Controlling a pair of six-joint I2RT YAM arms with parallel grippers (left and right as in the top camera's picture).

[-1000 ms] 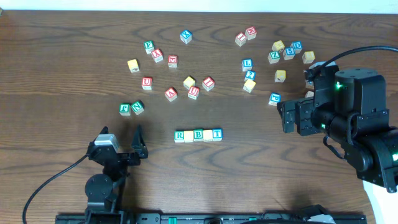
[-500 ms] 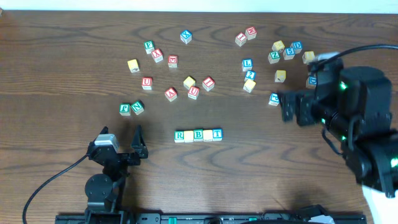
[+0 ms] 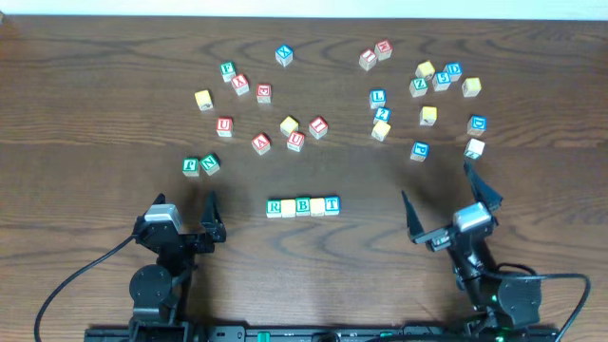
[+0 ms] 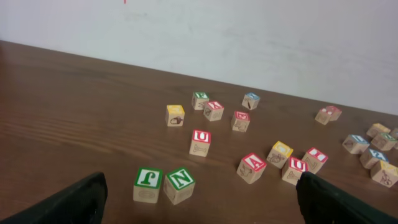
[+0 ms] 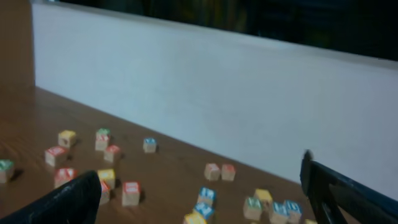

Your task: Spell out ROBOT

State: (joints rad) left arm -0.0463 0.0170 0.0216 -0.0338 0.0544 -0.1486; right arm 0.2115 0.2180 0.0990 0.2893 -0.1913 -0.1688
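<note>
1. Progress looks close to complete. Five cubes touch in one row [image 3: 303, 205] on the surface [image 3: 380, 285]: R cube [image 3: 275, 206], first yellow cube [image 3: 289, 207], B cube [image 3: 303, 205], second yellow cube [image 3: 317, 206], T cube [image 3: 332, 203].
2. Faces of the two yellow cubes are too small to read, so I cannot confirm that each shows an O. Checking that seems to be all that is left.
3. The row lies between the end effectors, right of the left end effector [image 4: 199, 202] and left of the right end effector [image 3: 437, 190], touching neither.
4. Its long axis runs side to side from one end effector toward the other, with R nearest the left one and T nearest the right. Letter bottoms face the arms.
5. Both end effectors are spread wide and carry nothing.
6. Loose cubes [image 3: 224, 125] lie scattered beyond both, apart from the row.
</note>
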